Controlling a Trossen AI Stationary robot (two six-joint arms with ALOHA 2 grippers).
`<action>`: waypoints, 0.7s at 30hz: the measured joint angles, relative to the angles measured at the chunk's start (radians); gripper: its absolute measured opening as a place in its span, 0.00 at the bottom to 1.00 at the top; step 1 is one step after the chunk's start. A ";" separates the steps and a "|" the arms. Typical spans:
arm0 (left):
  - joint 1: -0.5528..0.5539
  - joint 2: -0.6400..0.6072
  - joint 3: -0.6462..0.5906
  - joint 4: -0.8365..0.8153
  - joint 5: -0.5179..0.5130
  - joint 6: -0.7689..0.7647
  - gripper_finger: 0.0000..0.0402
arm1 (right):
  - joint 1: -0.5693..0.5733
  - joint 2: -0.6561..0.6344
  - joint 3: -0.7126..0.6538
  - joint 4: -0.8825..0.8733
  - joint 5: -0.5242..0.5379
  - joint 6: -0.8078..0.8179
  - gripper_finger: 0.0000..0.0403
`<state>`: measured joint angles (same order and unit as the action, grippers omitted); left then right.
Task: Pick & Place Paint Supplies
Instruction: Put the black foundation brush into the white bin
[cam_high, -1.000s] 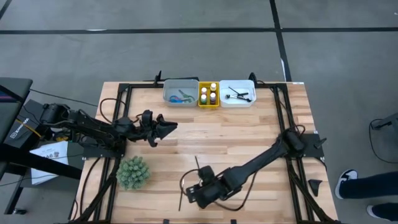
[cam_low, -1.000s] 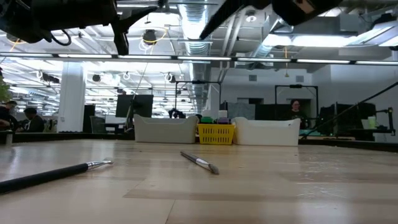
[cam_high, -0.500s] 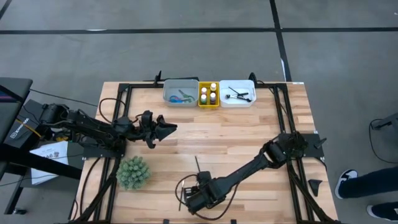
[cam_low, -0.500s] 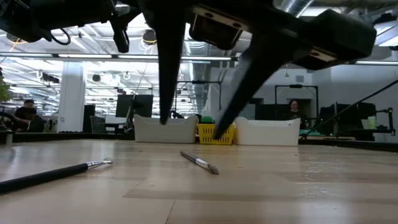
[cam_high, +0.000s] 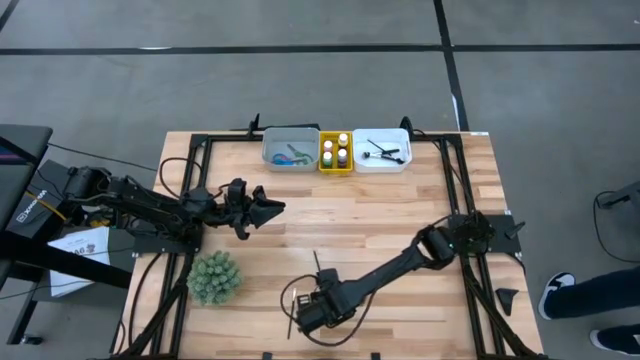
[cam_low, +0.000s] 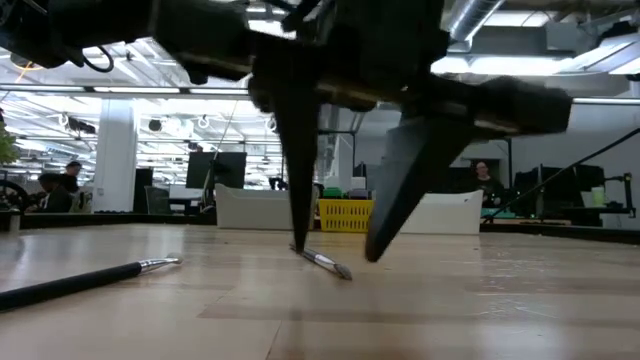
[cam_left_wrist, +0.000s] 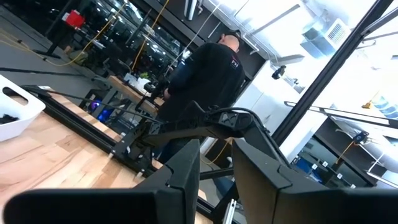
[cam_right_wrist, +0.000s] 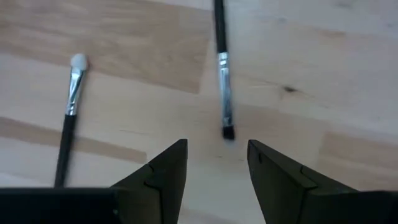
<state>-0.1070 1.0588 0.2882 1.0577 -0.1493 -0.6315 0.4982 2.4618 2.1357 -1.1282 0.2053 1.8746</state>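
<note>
Two thin dark-handled brushes lie flat on the wooden table near its front edge. One brush (cam_right_wrist: 222, 74) has a dark tip, the other (cam_right_wrist: 67, 127) a white tip; they also show in the low view as brush (cam_low: 322, 260) and brush (cam_low: 90, 279). My right gripper (cam_right_wrist: 216, 163) hangs open just above the table, pointing steeply down, its fingers standing just short of the dark-tipped brush's bristle end and touching nothing. My left gripper (cam_high: 268, 207) waits open and raised at the table's left, holding nothing.
At the far edge stand a grey tray (cam_high: 274, 150) with scissors, a yellow tray (cam_high: 335, 167) with paint bottles and a white tray (cam_high: 382, 162) with brushes. A spiky green plant ball (cam_high: 214, 277) sits left of my right gripper. A person shows beyond the table.
My right gripper has come down toward the table, shifted a little toward the left and near edges, and tipped to point more steeply down, ending just above the dark-tipped brush. Its fingers have stayed apart. The brushes have not moved.
</note>
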 joint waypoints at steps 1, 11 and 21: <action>0.000 0.000 0.000 -0.002 0.000 0.000 0.22 | -0.003 0.003 0.000 0.007 -0.007 -0.005 0.41; 0.000 0.000 0.000 -0.010 0.000 -0.001 0.22 | -0.005 0.015 0.000 -0.044 -0.016 -0.021 0.41; 0.000 0.000 0.000 -0.032 -0.001 -0.001 0.22 | -0.010 0.015 0.000 -0.042 -0.014 -0.074 0.25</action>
<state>-0.1070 1.0592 0.2882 1.0252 -0.1501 -0.6323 0.4885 2.4763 2.1357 -1.1706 0.1915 1.8008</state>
